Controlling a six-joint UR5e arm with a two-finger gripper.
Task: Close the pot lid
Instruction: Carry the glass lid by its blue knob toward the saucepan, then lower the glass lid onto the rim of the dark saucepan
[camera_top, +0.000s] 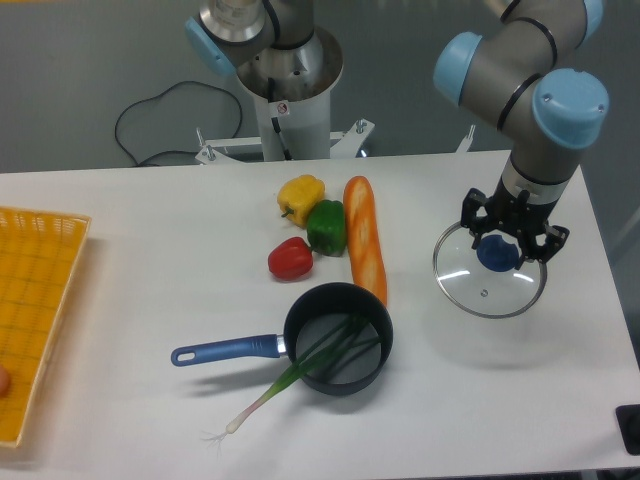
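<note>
The pot (338, 340) is a small dark saucepan with a blue handle pointing left, at the front middle of the table. It is open, and a green onion (290, 380) lies across it with its white root end out over the front-left rim. The lid (489, 283), clear glass with a metal rim and a blue knob (497, 254), is to the right of the pot and apart from it. My gripper (510, 238) comes down from above and is shut on the knob. The lid hangs well above the table and casts a shadow below.
A baguette (364, 238) lies just behind the pot, between it and the lid. A green pepper (325, 227), a yellow pepper (301, 196) and a red pepper (290, 258) sit beside it. A yellow basket (35, 310) is at the left edge. A dark object (629, 428) is at the front right corner.
</note>
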